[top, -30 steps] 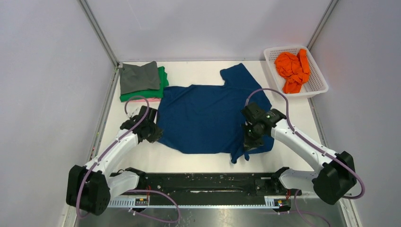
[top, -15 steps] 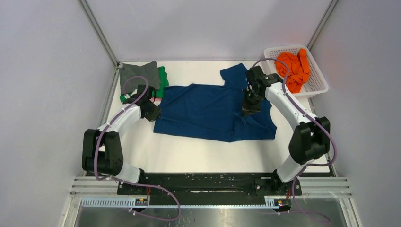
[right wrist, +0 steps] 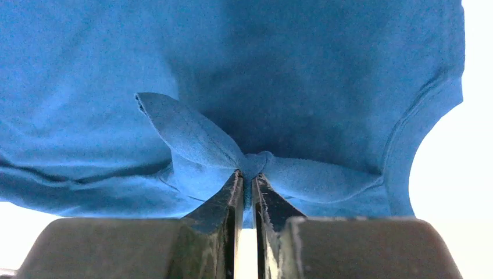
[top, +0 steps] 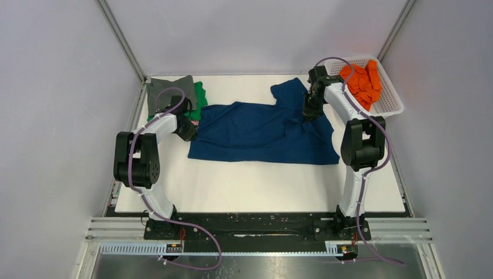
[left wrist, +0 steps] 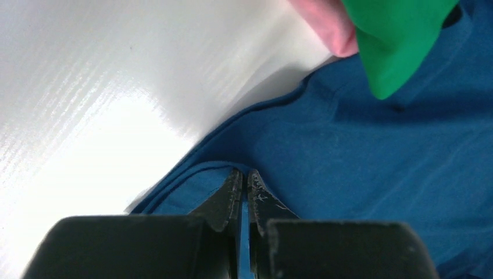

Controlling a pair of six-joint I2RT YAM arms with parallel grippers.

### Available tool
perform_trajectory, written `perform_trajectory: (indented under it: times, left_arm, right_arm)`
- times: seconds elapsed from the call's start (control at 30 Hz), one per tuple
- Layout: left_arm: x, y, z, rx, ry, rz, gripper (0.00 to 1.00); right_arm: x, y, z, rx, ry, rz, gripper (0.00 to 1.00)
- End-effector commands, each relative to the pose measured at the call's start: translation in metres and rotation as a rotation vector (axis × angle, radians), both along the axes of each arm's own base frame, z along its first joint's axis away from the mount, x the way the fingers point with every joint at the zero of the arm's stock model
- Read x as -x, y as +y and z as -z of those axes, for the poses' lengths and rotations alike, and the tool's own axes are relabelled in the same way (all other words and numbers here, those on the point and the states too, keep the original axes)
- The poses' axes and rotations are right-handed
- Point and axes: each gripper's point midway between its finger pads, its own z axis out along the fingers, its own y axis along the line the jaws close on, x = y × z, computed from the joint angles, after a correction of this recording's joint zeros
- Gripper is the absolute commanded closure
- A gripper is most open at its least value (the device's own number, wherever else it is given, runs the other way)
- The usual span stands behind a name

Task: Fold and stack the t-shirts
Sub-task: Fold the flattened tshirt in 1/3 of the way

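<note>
The dark blue t-shirt [top: 261,133] lies across the middle of the table, its near half doubled over toward the back. My left gripper [top: 190,132] is shut on its left edge [left wrist: 378,163], a thin layer of cloth pinched between the tips [left wrist: 244,173]. At the right side, near the sleeve, my right gripper [top: 308,111] is shut on a bunched fold of blue cloth [right wrist: 261,70], gathered at the tips [right wrist: 247,175]. A folded stack sits back left: grey t-shirt [top: 168,93] over green [top: 199,99] over pink [left wrist: 328,23]. An orange t-shirt [top: 360,81] lies crumpled in the basket.
The white mesh basket [top: 390,110] stands at the back right corner, close to my right arm. The green shirt's corner [left wrist: 401,40] hangs just beyond my left gripper. Grey walls close in the table on three sides.
Both arms have stretched toward the back of the table, carrying the blue shirt's near edge with them. The shirt now lies folded over, shorter front to back.
</note>
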Motion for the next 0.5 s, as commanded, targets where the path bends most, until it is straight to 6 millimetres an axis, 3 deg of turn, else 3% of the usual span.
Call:
perform_trajectory:
  times: [0.0, 0.03, 0.07, 0.1, 0.13, 0.17, 0.27, 0.33, 0.47]
  left_arm:
    - [-0.016, 0.014, -0.009, -0.035, -0.035, -0.030, 1.00]
    - [-0.017, 0.013, -0.009, -0.034, -0.033, -0.025, 0.96]
    - [-0.018, 0.012, -0.011, -0.027, -0.035, -0.016, 0.75]
    - [-0.020, 0.010, -0.015, -0.021, -0.040, -0.004, 0.19]
    - [-0.023, 0.008, -0.021, -0.016, -0.050, 0.006, 0.03]
    - [-0.024, 0.006, -0.028, -0.005, -0.062, 0.015, 0.01]
    - [-0.022, -0.004, -0.048, 0.029, -0.108, 0.058, 0.01]
    - [-0.016, -0.013, -0.055, 0.042, -0.123, 0.089, 0.01]
    - [-0.001, -0.043, -0.039, 0.102, -0.094, 0.152, 0.01]
  right_arm:
    - [-0.047, -0.009, -0.019, 0.012, -0.157, -0.014, 0.74]
    - [-0.050, -0.011, -0.022, 0.025, -0.163, -0.009, 0.62]
    - [-0.051, -0.014, -0.026, 0.042, -0.166, 0.003, 0.41]
    - [-0.051, -0.017, -0.028, 0.055, -0.166, 0.019, 0.22]
    - [-0.049, -0.019, -0.031, 0.065, -0.170, 0.031, 0.06]
    - [-0.044, -0.019, -0.032, 0.059, -0.165, 0.050, 0.01]
    - [-0.021, -0.013, -0.032, 0.017, -0.155, 0.096, 0.01]
    - [0.002, 0.004, -0.023, -0.037, -0.153, 0.090, 0.01]
    - [0.029, 0.043, 0.002, -0.145, -0.138, 0.028, 0.00]
